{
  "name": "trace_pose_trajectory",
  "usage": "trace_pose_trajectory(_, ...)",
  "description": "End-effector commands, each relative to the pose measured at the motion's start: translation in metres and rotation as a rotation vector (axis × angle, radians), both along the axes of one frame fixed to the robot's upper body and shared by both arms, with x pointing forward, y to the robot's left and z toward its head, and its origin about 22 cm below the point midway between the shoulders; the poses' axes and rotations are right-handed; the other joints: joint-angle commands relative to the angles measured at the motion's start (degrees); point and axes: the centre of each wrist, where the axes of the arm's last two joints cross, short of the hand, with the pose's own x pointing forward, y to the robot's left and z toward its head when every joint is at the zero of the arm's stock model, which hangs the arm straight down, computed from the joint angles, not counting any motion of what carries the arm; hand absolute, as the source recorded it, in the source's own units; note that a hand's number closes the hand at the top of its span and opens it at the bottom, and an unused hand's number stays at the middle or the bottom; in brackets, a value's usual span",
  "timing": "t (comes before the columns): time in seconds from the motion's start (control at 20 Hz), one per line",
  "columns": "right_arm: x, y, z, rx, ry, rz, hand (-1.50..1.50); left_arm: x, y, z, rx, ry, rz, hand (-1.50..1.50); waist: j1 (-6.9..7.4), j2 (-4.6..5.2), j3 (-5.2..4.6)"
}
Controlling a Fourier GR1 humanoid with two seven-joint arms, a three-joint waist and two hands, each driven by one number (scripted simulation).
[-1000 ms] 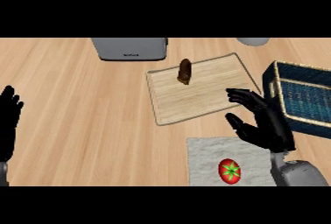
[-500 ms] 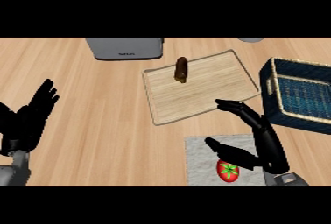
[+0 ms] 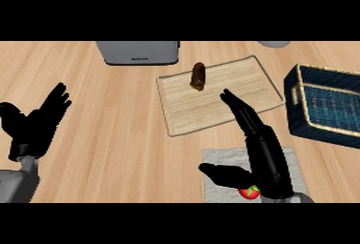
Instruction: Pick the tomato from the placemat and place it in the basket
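The red tomato (image 3: 248, 192) with a green stem lies on the grey placemat (image 3: 219, 162) at the lower middle, mostly hidden under my right hand. My right hand (image 3: 264, 151) hangs open over it, fingers stretched toward the board, thumb (image 3: 221, 173) spread out to the left just beside the tomato. The dark blue woven basket (image 3: 330, 107) with a tan rim stands at the right edge. My left hand (image 3: 36, 125) is open at the left edge, fingers up, resting.
A light wooden cutting board (image 3: 218, 95) lies in the middle with a brown oblong item (image 3: 198, 76) on its far part. A grey appliance (image 3: 137, 51) stands at the back. A pale round object (image 3: 274, 44) peeks in at the top right.
My right hand has moved left and lower over the tomato, covering most of it. My left hand has come further into view at the left.
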Motion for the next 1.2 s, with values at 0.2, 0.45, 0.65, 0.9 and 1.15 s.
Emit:
trace_pose_trajectory(0.2, 0.014, -0.044, 0.041, -0.482, 0.228, -0.393, -1.5, 0.0, 0.01, -0.003, 0.022, 0.01, 0.018, 0.0, -1.59, -0.39, -0.27)
trace_pose_trajectory(0.45, -0.002, -0.042, 0.108, -0.537, 0.368, -0.397, -1.5, -0.001, 0.003, -0.006, -0.009, -0.008, 0.001, 0.0, -0.18, -0.26, -0.04)
trace_pose_trajectory(0.65, -0.02, -0.057, 0.116, -0.536, 0.52, -0.264, -1.5, 0.0, 0.012, 0.002, 0.017, 0.0, 0.02, 0.0, -0.95, -0.39, 0.06)
trace_pose_trajectory(0.9, -0.044, -0.071, 0.128, -0.488, 0.582, -0.222, -1.5, 0.001, 0.007, -0.001, -0.012, 0.003, 0.0, 0.0, -0.63, -0.08, 0.12)
trace_pose_trajectory(1.15, -0.079, -0.092, 0.148, -0.373, 0.552, -0.178, -1.5, 0.01, 0.001, 0.004, 0.01, -0.012, 0.005, 0.0, -0.38, 0.07, 0.2)
